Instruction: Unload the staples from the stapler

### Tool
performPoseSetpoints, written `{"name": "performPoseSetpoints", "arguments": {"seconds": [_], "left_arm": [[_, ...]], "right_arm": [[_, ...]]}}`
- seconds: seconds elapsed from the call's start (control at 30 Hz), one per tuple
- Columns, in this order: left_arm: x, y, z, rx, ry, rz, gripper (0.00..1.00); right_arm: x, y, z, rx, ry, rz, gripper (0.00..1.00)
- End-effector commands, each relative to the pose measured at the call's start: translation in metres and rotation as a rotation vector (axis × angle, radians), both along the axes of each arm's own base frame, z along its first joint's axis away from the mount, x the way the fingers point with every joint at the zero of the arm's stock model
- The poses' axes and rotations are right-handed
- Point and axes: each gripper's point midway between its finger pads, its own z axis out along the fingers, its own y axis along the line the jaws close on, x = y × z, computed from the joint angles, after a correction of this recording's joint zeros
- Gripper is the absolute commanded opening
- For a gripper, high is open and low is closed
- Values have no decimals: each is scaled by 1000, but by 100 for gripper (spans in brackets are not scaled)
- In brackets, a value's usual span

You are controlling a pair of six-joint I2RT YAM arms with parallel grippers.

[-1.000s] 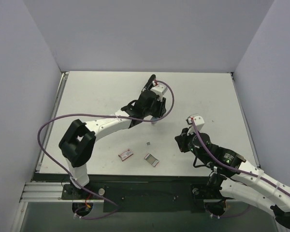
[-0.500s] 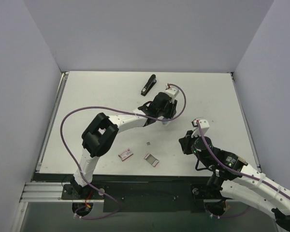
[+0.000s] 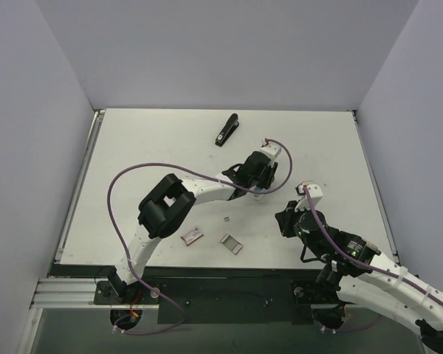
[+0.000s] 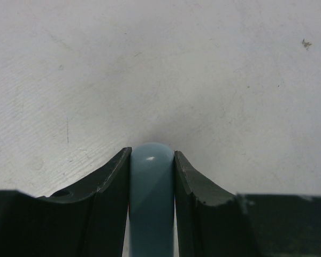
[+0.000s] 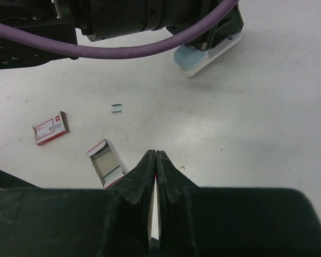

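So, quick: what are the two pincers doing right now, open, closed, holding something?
Left pincer: closed on the pale blue stapler.
Right pincer: closed, nothing visibly held.

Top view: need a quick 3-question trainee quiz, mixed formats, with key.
1. True or false: the stapler is held in a gripper.
2. Short answer: what lies nearest the staples?
3. The left gripper is shut on: A the black stapler; B the pale blue stapler; C the staples.

Key: 1 true, the left gripper holds it. 2 the open tray. 3 B.
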Motion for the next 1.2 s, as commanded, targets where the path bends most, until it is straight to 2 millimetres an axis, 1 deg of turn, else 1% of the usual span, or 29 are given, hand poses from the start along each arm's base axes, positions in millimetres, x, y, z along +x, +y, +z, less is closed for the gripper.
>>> {"name": "performPoseSetpoints", "arguments": {"seconds": [0.0,0.17,0.33,0.37,0.47,0.63,0.7,0.8,0.83,0.87,0.9,0.93,0.97,1.03,1.1,1.17], "left_arm": [[2,-24,24,-76,-91,-16,19],[-3,-26,17,-66,-96,-23,30],[-8,-28,17,-67,-105,-41,37],[-10,-26,14,-63,-99,-42,39],[-12,-27,18,-77,-107,-53,43],[-14,-27,19,-75,-109,-61,48],[-16,-28,22,-79,-112,-65,50],[-18,-29,28,-82,-122,-73,56],[-18,-30,29,-82,-124,-75,57],[-19,-29,33,-85,-127,-76,59],[-19,-29,35,-87,-131,-76,60],[-19,-28,42,-92,-142,-78,64],[-19,-27,45,-94,-148,-78,64],[-20,-24,63,-100,-173,-81,70],[-20,-23,78,-100,-196,-87,80],[-19,-20,94,-93,-223,-92,82]], "right_arm": [[0,-9,-2,-11,3,-33,0],[-2,-12,-4,-11,6,-37,0],[-3,-12,-2,-2,4,-38,0],[-3,-13,-3,-5,9,-39,0],[-4,-13,-3,0,10,-39,2],[-5,-14,-2,5,12,-44,5],[-5,-15,-1,6,9,-45,6],[-6,-16,-1,8,11,-47,9],[-5,-16,-1,10,11,-51,10],[-6,-17,-2,9,11,-52,10],[-6,-17,-1,10,11,-52,12],[-6,-17,0,11,9,-54,12],[-5,-18,1,11,7,-56,14],[-4,-19,2,5,-2,-61,16],[-3,-20,5,-2,-10,-65,18],[-1,-20,9,-6,-16,-64,18]]}}
